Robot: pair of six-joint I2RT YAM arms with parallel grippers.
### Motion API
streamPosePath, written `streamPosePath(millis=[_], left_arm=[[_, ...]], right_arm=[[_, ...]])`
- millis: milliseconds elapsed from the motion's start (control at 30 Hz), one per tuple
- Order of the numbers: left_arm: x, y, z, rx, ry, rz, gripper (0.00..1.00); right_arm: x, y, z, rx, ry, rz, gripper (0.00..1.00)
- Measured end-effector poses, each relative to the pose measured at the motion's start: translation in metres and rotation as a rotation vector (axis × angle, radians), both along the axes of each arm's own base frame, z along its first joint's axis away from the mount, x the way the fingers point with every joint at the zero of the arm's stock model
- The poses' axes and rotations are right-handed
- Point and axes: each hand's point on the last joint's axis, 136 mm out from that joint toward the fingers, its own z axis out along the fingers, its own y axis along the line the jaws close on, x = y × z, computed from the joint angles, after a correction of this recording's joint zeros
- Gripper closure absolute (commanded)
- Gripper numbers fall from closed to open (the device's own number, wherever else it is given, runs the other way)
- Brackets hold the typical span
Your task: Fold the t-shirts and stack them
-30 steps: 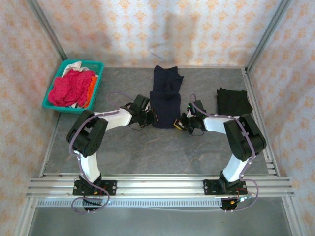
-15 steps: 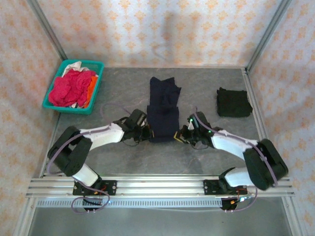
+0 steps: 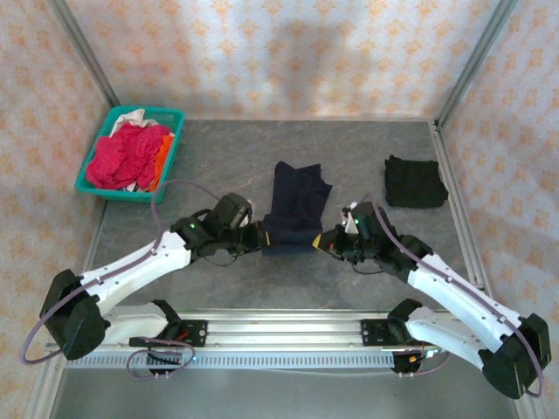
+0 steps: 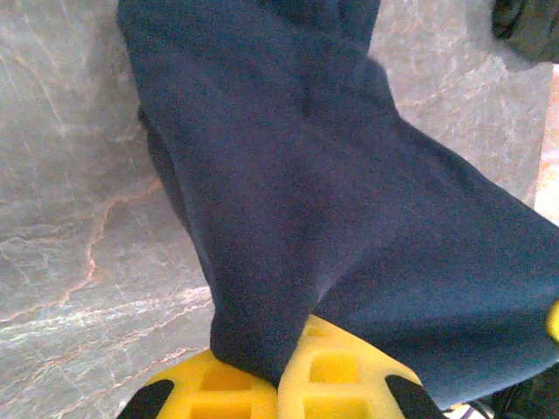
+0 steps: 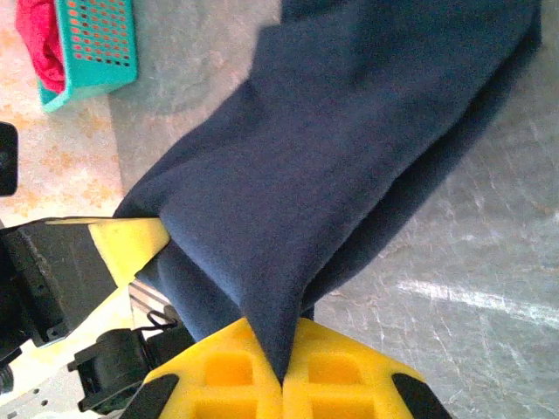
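The dark navy t-shirt (image 3: 295, 205) lies folded lengthwise in the middle of the table, and both grippers hold its near hem. My left gripper (image 3: 259, 237) is shut on the near left corner; in the left wrist view the navy cloth (image 4: 332, 192) runs pinched between the yellow fingers of that gripper (image 4: 281, 380). My right gripper (image 3: 321, 240) is shut on the near right corner, and the cloth (image 5: 367, 131) narrows to a point inside that gripper (image 5: 284, 375). A black t-shirt (image 3: 415, 182) sits folded at the right.
A teal basket (image 3: 148, 111) at the far left holds magenta-red (image 3: 122, 155), orange and white shirts. Metal frame posts and patterned walls close the table on three sides. The rail with the arm bases (image 3: 279, 330) runs along the near edge.
Both grippers have drawn back toward the near edge, dragging the navy t-shirt with them. Both arms have lifted their grippers. The black t-shirt and basket have not moved.
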Motion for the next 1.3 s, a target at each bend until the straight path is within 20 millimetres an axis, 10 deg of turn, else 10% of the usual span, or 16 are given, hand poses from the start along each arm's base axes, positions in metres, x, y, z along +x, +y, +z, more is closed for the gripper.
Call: streamPosePath(millis=[467,767,967,1300], left_arm=[[0.075,-0.006,0.075,0.095,-0.124,0.035,1.00],[0.126,-0.014,0.051,0.183,-0.073,0.033,1.00],[0.121,-0.012,0.057,0.172,-0.080,0.027,1.00],[0.055,-0.021,0.077,0.056,-0.111,-0.084,1.00]], right_arm=[[0.095,-0.012,0.056,-0.124,-0.131,-0.046,1.00],[0.154,-0.020,0.039,-0.166,-0.070,-0.066,1.00],[0.139,-0.022,0.051,-0.141,-0.089,-0.043,1.00],[0.044,-0.032,0.061,-0.084,-0.148,0.024,1.00]])
